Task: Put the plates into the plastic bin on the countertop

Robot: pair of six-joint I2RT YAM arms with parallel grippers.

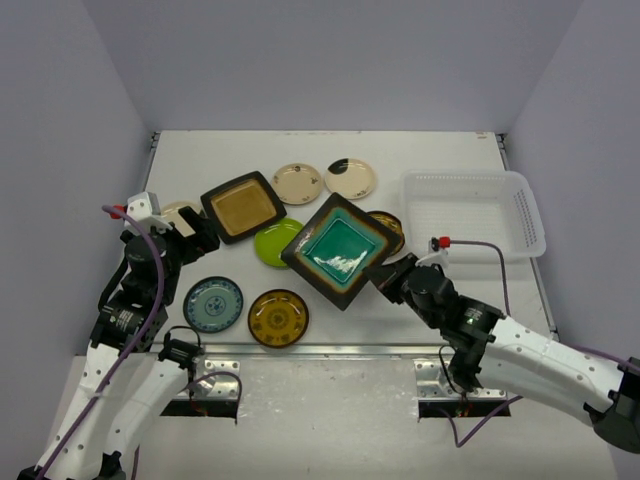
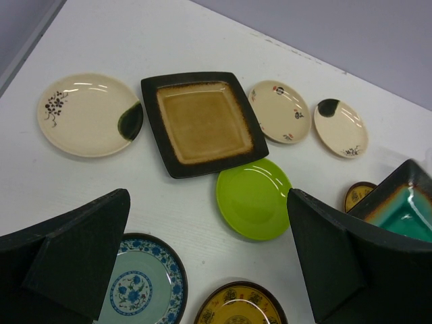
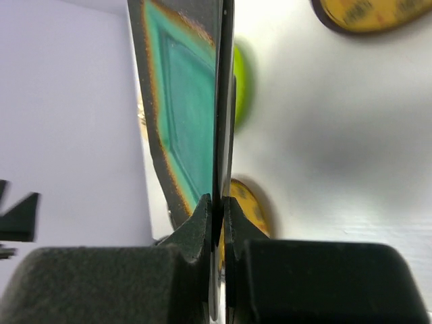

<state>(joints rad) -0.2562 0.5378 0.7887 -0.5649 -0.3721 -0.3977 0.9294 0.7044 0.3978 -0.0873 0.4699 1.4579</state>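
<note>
Right jaws clamped tight on the near-right edge of the teal square plate (image 1: pixel 340 250); wrist view shows its rim pinched edge-on between both pads (image 3: pixel 192 229). Plate sits tilted at mid-worktop. From above it overlaps the lime plate (image 1: pixel 275 242) on its left and an amber round plate (image 1: pixel 392 224) at its right corner. It looks lifted off the worktop (image 1: pixel 420 155), but that's hard to confirm from above. Left jaws spread wide, gripping nothing, over the left side, just beside the big cream plate (image 2: pixel 88 115). Amber square plate (image 1: pixel 243 206) lies flat next to that one, close to the lime plate. Behind them sit the spotted cream plate (image 1: pixel 297 183) and the cream plate with a black patch (image 1: pixel 350 179), side by side. Blue patterned plate (image 1: pixel 213 304) and yellow patterned plate (image 1: pixel 278 318) are near the front edge, apart from each other. White bin (image 1: pixel 524 215) sits on the right side of the worktop, near the teal plate; every plate in view lies outside it.
</note>
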